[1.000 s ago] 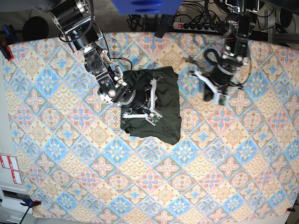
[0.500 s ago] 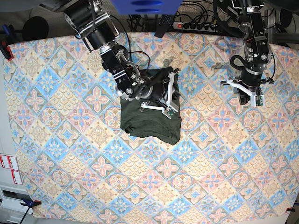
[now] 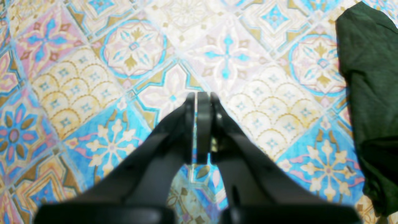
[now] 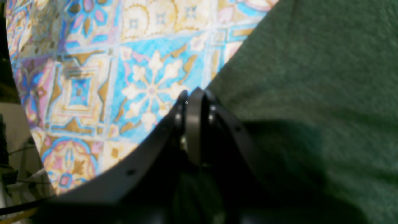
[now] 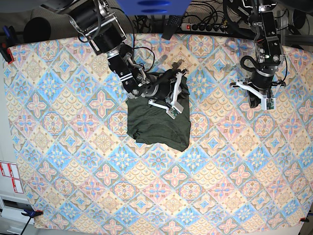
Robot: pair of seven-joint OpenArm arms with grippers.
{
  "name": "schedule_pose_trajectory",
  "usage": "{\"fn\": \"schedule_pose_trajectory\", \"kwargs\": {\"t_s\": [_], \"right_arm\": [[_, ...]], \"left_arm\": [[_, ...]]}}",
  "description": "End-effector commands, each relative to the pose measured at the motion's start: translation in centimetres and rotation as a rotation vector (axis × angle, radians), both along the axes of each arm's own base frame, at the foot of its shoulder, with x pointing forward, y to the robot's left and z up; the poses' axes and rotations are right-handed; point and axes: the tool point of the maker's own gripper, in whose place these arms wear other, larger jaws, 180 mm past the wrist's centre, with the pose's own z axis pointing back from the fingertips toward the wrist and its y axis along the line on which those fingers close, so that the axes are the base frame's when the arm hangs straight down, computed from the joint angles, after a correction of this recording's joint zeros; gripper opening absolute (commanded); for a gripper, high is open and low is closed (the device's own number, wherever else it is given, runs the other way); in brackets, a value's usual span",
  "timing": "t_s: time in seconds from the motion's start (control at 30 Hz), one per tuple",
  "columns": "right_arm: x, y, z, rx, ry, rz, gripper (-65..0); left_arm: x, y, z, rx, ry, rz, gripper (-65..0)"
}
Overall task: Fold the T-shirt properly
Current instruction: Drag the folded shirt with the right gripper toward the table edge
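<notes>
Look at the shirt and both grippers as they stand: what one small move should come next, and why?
Probably pull the T-shirt with the right gripper. The shirt already lies as a compact folded bundle on the patterned cloth. The right gripper is shut and holds the fabric, at the bundle's far edge. The left gripper is shut too, well off to the side over bare cloth.

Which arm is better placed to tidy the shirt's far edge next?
The right, probably. Its tool is shut on the T-shirt at its far edge. The left tool, also shut, hangs over bare patterned tablecloth, well apart from the garment.
</notes>
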Motion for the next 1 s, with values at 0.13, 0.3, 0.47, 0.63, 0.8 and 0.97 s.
{"fn": "schedule_pose_trajectory", "kwargs": {"t_s": [0.13, 0.3, 0.47, 0.63, 0.8, 0.97], "right_arm": [[1.8, -4.9, -1.2, -0.072, 0.029, -0.111, -65.0], [3.7, -9.4, -1.4, -0.088, 0.033, -0.235, -65.0], [4.4, -12.1, -1.7, -0.114, 0.03, -0.285, -65.0], [4.6, -14.7, -2.0, -0.153, 0.025, -0.303, -65.0], [4.6, -18.1, -2.4, -0.216, 0.016, -0.312, -65.0], [4.8, -20.8, -2.4, -0.265, 0.005, -0.317, -65.0]], "left_arm": [[0.7, 0.2, 1.1, 0.009, -0.044, -0.003, -65.0], [0.7, 0.2, 1.1, 0.009, -0.044, -0.003, -65.0], [0.7, 0.2, 1.2, 0.009, -0.046, -0.003, -65.0], [0.8, 0.2, 1.3, 0.009, -0.049, -0.003, -65.0], [0.9, 0.2, 1.3, 0.009, -0.051, -0.003, -65.0], [0.9, -0.1, 1.2, 0.001, -0.052, -0.002, -65.0]]}}
